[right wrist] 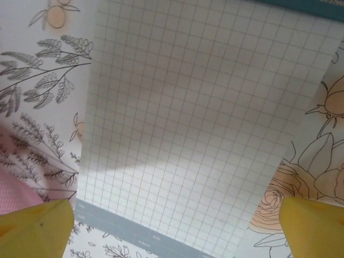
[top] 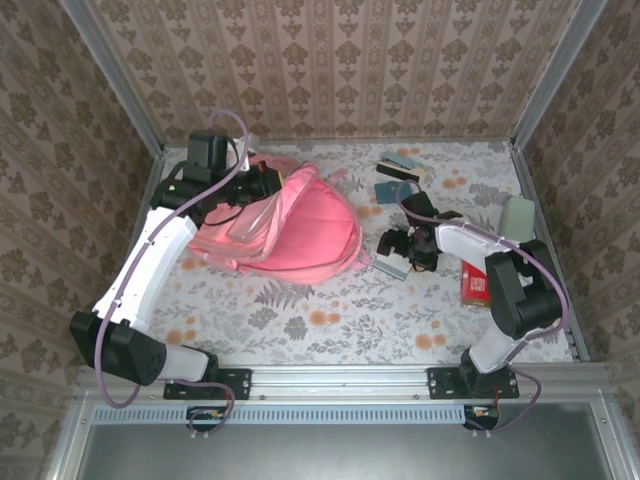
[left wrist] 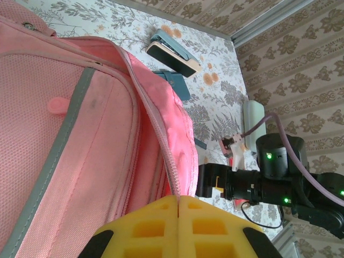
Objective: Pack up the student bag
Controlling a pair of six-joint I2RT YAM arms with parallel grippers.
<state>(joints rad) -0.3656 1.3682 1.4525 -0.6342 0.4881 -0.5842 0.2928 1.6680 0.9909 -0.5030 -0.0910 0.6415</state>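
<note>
While your left gripper (left wrist: 177,217) presses its fingers together on the zipper edge of the student bag (left wrist: 80,140), your right gripper (right wrist: 174,217) hangs spread wide over a grid notepad (right wrist: 204,107).

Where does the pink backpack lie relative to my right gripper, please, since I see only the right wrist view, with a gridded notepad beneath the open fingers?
Observer: Seen from above, the pink backpack lies just to the left of your right gripper, its near edge close to the fingers.
Operator: Thank you. What is the left gripper doing?
Observer: The left gripper is closed on the backpack's zipper edge.
Operator: What else could I reach for?
Observer: A teal notebook lies beyond your gripper, on its far side.
</note>
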